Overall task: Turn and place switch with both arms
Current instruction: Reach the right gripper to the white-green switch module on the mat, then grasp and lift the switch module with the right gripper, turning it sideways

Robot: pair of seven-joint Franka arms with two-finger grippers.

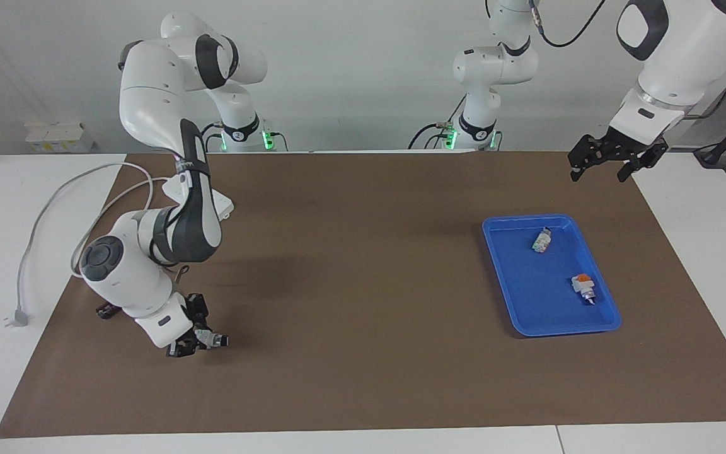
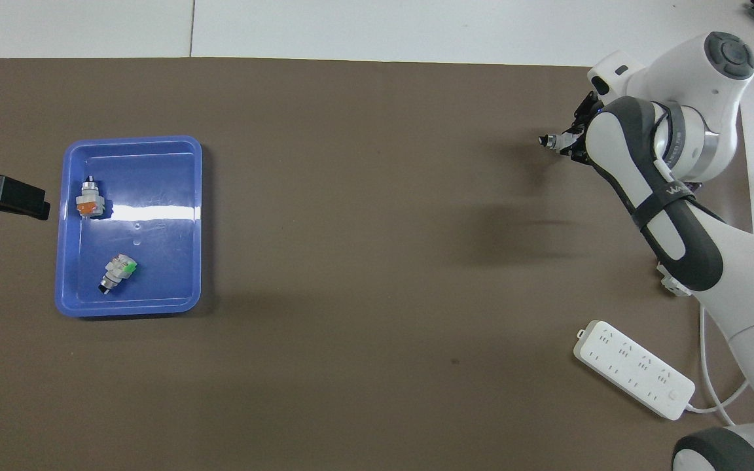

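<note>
We read this as the pickup step: our right gripper sits low at the right arm's end of the table, closed around a switch whose black knob end pokes out. Our left gripper waits with fingers spread, raised near the blue tray, which holds two other switches. Next we judge a handover toward mid-table is needed, so the switch can be turned.

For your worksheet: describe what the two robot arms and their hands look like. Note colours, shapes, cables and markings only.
Both arms are glossy white, built of rounded segments with dark grey joint bands. The right arm has a dark strip with pale lettering and a round grey cap. A black cable runs to the left arm. The left hand and right hand are black and angular.
</note>
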